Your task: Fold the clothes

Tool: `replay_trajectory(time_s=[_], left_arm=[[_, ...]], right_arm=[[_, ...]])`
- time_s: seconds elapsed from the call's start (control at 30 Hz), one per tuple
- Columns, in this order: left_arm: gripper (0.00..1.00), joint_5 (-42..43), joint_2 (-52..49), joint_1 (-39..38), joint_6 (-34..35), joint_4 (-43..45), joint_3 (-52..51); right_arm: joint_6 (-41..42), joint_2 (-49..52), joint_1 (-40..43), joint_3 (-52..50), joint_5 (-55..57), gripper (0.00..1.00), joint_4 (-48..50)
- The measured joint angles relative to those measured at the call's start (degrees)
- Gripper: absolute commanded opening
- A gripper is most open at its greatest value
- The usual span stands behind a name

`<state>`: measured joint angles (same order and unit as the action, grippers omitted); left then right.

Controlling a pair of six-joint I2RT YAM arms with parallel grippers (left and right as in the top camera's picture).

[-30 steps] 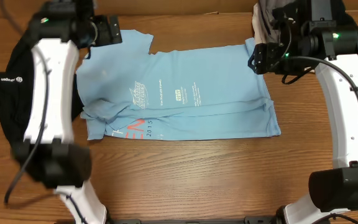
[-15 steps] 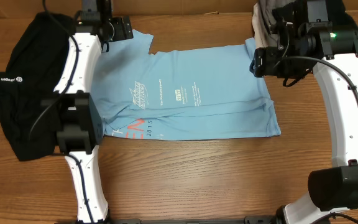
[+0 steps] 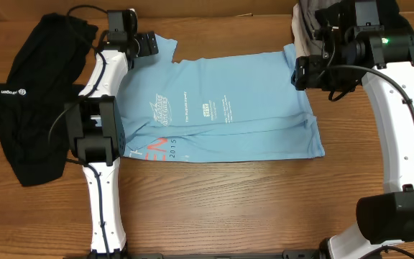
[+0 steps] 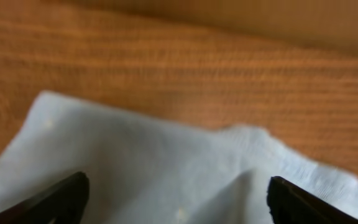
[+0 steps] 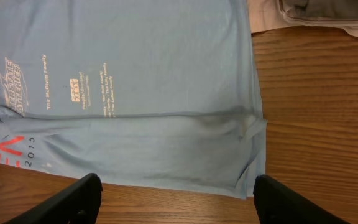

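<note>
Left end effector point(image 3: 144, 42) and right end effector point(image 3: 304, 72), both spread and holding nothing, sit over the far side of the light blue T-shirt point(image 3: 221, 108).
Bare wooden tabletop point(image 3: 228, 208) gives open room along the near edge. The T-shirt lies flat at mid-tabletop, print up, with a creased band along its near part. A black top point(image 3: 27, 122) lies crumpled to its left. Farther back, the left fingers point(image 4: 61, 196) straddle the sleeve point(image 4: 166, 162); whether they touch it cannot be told. The right end effector hangs over the shirt's right edge, near a grey and beige cloth pile point(image 3: 306, 29).
</note>
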<state>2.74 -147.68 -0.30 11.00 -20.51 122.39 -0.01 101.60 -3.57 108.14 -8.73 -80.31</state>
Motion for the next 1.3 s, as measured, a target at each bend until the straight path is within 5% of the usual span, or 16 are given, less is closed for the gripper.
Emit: replay_trajectory(time_s=[0.37,0.57,0.63,0.7,0.73,0.87,1.1,1.3], left_arm=[[0.76,-0.3,-1.2,0.0,0.6,-0.1,0.3],[0.83,-0.4,-1.2,0.0,0.7,0.2,0.3],[0.69,-0.3,-1.2,0.0,0.6,-0.6,0.6],[0.34,-0.5,-1.2,0.0,0.7,-2.0,0.9],[0.30,-0.5,-1.2,0.0,0.5,-2.7,1.1],[0.30,-0.8,-1.2,0.4,0.8,-5.0,1.5],[0.04,-1.0,-1.1,0.4,0.7,-12.8,3.5],[0.04,-1.0,-1.5,0.9,0.8,-29.1,10.0]], right_arm=[[0.0,0.0,0.0,0.0,0.1,0.81,0.7],[0.0,0.0,0.0,0.0,0.1,0.81,0.7],[0.0,0.0,0.0,0.0,0.1,0.81,0.7],[0.0,0.0,0.0,0.0,0.1,0.82,0.5],[0.0,0.0,0.0,0.0,0.1,0.82,0.5],[0.0,0.0,0.0,0.0,0.2,0.81,0.3],[0.0,0.0,0.0,0.0,0.1,0.81,0.3],[0.0,0.0,0.0,0.0,0.1,0.80,0.7]])
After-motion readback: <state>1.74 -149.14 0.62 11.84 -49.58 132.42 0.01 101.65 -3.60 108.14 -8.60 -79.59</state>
